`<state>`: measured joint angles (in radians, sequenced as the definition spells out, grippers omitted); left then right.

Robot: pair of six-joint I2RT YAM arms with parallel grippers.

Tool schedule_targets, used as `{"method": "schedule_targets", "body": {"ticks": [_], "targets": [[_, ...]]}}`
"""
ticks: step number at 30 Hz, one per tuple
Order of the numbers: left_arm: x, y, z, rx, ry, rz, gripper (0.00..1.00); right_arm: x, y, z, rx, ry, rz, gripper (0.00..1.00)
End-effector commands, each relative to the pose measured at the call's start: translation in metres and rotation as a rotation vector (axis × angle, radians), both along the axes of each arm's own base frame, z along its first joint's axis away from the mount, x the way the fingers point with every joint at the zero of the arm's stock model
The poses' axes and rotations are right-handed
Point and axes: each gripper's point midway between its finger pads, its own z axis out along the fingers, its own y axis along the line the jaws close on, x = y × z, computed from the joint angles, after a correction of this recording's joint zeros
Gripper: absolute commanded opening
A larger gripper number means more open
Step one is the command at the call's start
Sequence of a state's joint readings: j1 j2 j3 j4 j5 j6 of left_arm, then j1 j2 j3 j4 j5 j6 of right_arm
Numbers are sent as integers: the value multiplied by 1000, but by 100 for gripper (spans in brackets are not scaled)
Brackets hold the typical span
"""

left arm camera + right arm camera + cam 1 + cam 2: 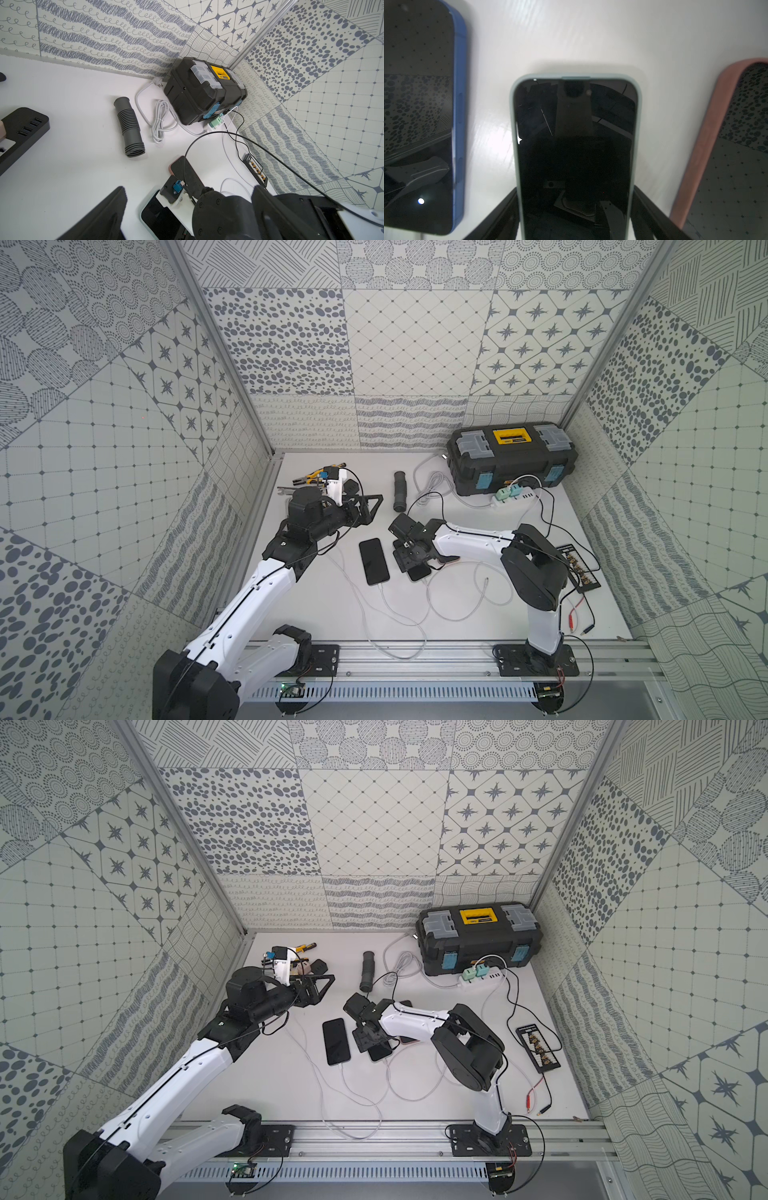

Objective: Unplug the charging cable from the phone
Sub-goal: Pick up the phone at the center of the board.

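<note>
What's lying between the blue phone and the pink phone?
Between the blue phone and the pink phone lies a green-cased phone, shown in the right wrist view.

Both top views look steeply down from high above the front rail [415, 659], far enough to take in the whole table [316, 614]. The left wrist view looks low across it toward the toolbox [193, 97], which they also show. The right wrist view faces straight down, very close over a phone [575, 155].

no text can be read.
</note>
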<state>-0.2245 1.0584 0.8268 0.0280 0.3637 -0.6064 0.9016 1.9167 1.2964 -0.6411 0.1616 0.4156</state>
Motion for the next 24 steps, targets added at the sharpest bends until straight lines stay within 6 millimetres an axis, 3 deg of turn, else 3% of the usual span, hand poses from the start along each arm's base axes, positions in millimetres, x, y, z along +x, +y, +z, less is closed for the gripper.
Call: {"method": "schedule_targets", "body": {"ticks": [1,14,24], "targets": [[-1,0,5,-11,-22,-13,98,17,6,41,113,-91,-22,61],[-10,-20,18,-74,-58,-147,98,20,13,123,473,-165,22,56],[-21,-38,24,-130,-69,-282,98,2,30,181,819,-173,157,56]]}}
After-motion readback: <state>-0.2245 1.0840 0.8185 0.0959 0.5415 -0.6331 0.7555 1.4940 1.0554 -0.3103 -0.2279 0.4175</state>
